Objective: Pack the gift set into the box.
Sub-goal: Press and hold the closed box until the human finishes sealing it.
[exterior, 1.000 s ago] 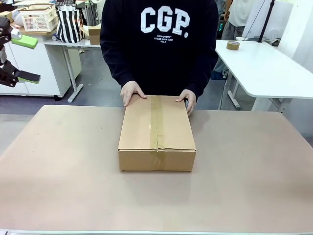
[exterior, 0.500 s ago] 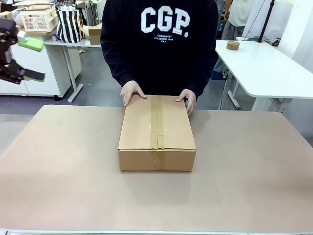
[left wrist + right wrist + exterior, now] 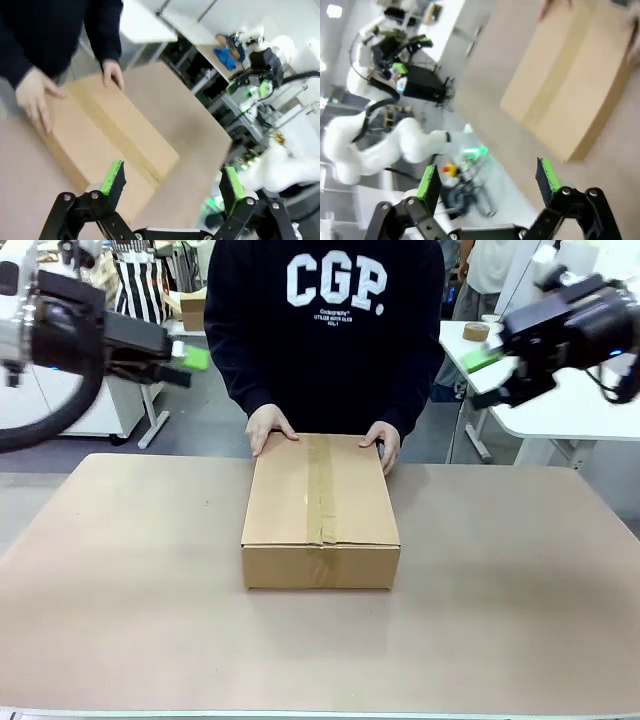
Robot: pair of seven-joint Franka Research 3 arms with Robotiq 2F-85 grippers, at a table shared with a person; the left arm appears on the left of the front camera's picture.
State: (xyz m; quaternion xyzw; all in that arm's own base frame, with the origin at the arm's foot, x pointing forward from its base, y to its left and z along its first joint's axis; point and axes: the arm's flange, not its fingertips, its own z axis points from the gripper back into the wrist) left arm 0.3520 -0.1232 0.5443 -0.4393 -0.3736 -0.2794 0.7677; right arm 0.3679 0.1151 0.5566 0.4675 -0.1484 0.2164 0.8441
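While the left end effector hovers raised at the far left, fingers spread wide and empty, the right end effector hangs equally high at the far right, also wide. Between them the taped box lies mid-surface, a person's hand on each far corner.

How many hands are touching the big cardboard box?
2. One hand rests on the box's far corner toward the robot's left. The other hand is at the far corner toward the robot's right. Both are the person's.
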